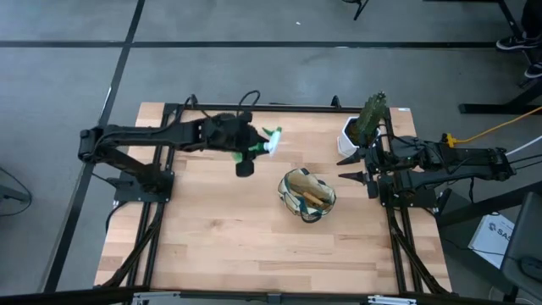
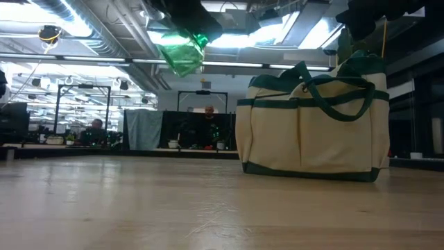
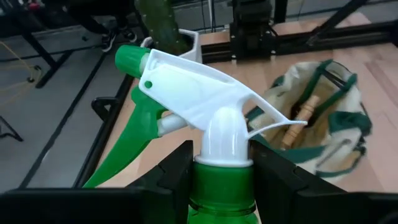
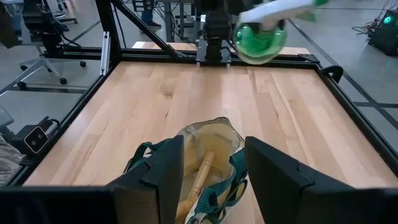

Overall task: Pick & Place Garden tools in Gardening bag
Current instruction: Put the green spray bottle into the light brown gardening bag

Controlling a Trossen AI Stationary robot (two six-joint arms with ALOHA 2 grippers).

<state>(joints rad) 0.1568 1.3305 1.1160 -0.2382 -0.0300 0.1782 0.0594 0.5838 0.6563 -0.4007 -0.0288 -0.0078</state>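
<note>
We observed the left gripper [image 1: 251,146] clamped on the green spray bottle [image 1: 258,144] above the table, left of the gardening bag [image 1: 306,194]; the right gripper [image 1: 353,167] waited with jaws spread.

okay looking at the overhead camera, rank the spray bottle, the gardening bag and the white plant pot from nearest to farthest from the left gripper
1. Spray bottle: held in the left gripper, above the table's back middle.
2. Gardening bag: at mid-table, toward the right arm.
3. White plant pot: back right corner, beside the open right gripper.

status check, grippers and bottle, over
Left gripper shut on green spray bottle, held above the table. Right gripper open, beside gardening bag. Wooden handle already inside. Nothing blocking the bag.
</note>
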